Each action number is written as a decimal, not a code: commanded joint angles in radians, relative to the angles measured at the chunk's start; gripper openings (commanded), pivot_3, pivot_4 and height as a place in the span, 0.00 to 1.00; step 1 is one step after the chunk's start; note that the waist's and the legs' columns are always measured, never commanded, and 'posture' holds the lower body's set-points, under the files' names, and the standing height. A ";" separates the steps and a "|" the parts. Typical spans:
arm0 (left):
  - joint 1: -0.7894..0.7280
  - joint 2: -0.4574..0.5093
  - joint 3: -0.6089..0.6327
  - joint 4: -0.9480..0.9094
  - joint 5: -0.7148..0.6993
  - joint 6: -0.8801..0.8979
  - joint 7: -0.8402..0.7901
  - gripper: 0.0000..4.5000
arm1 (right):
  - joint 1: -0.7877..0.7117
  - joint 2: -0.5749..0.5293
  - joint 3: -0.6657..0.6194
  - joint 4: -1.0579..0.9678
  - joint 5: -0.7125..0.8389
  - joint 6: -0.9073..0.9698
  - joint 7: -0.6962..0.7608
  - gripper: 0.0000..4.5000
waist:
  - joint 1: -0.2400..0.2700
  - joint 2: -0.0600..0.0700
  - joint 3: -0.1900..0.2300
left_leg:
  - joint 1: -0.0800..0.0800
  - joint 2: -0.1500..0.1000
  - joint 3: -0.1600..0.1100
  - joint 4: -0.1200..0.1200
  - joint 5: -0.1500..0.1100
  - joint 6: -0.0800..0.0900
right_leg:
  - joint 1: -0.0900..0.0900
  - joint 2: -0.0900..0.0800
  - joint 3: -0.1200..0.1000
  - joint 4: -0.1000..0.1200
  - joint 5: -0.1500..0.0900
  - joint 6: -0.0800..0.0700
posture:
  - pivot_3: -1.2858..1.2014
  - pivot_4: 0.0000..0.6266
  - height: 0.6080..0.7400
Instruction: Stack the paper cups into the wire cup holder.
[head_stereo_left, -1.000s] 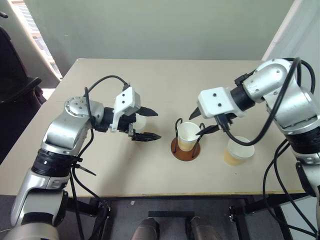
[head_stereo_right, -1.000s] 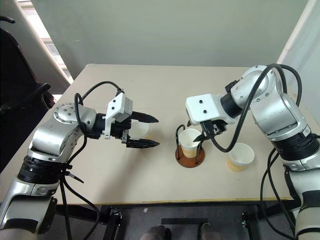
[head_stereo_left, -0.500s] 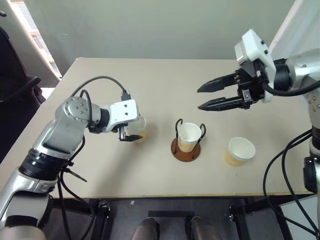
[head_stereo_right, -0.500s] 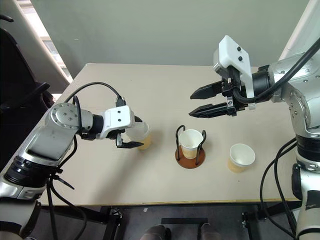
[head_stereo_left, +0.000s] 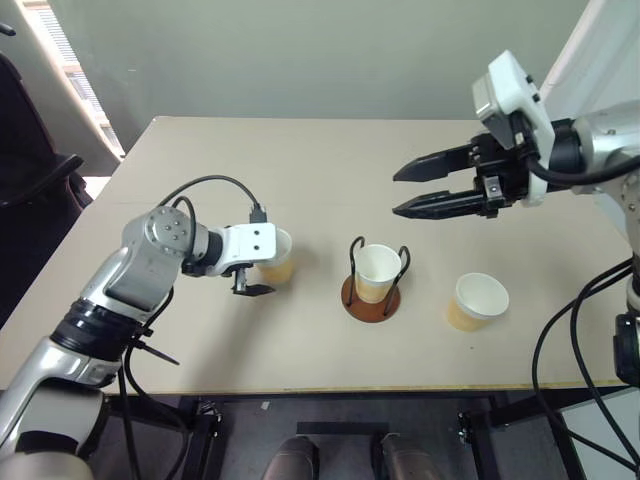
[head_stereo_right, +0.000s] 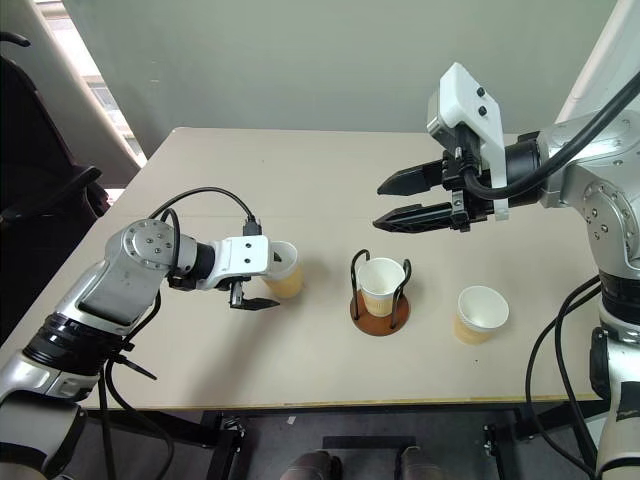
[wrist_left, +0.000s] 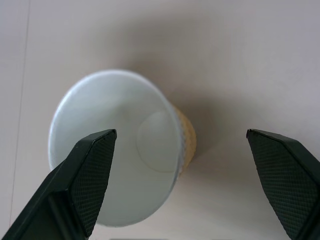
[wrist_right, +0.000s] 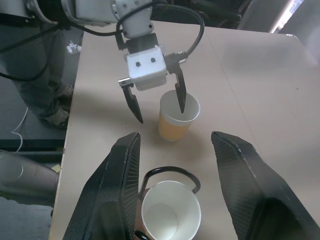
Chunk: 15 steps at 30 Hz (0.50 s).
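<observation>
1. The counter (head_stereo_left: 330, 170) is a pale beige top carrying three paper cups and the wire cup holder (head_stereo_left: 373, 288).
2. The wire cup holder stands near the middle of the counter on its round reddish-brown base, its black wire loops rising on either side.
3. One paper cup, the cup in the holder (head_stereo_left: 377, 272), sits upright between the wire loops with its white mouth open to the top.
4. A second cup, the right cup (head_stereo_left: 477, 301), stands upright on the counter to the robot's right of the holder, apart from it.
5. The third, the left cup (head_stereo_right: 283, 268), stands upright to the robot's left of the holder, tan-yellow outside and white inside.
6. The left hand (head_stereo_right: 262, 278) is down at the left cup with its two black fingers spread wide; one finger sits over the cup's mouth and the other lies outside the cup on the near side, above the counter, so the cup wall is between them. The hand is released and not yet clamped on the cup.
7. The right hand (head_stereo_left: 413, 190) hangs in the air above the far right part of the counter, well clear of the holder, pointing toward the robot's left. Its fingers are parted and nothing is between them.
</observation>
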 joint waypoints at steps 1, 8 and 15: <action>-0.030 -0.022 0.001 0.048 0.027 -0.059 0.006 0.92 | -0.012 -0.017 -0.045 -0.020 0.027 -0.008 -0.022 0.52 | 0.000 0.000 0.000 | 0.000 0.000 0.000 0.000 0.000 0.000 | 0.000 0.000 0.000 0.000 0.000 0.000 | 0.52 0.24 1.00; -0.056 -0.044 0.007 0.147 0.032 -0.146 -0.037 0.42 | 0.008 -0.016 -0.069 -0.009 0.062 -0.034 -0.053 0.52 | 0.000 0.000 0.000 | 0.000 0.000 0.000 0.000 0.000 0.000 | -0.001 0.000 0.000 0.000 0.002 0.004 | 0.52 0.24 1.00; -0.125 -0.052 0.050 0.151 -0.053 -0.165 -0.145 0.01 | 0.050 -0.065 -0.069 0.007 0.073 -0.072 -0.016 0.52 | 0.005 0.000 0.000 | -0.001 0.000 0.000 0.000 0.000 0.001 | -0.001 0.000 0.000 0.000 0.004 0.007 | 0.52 0.24 1.00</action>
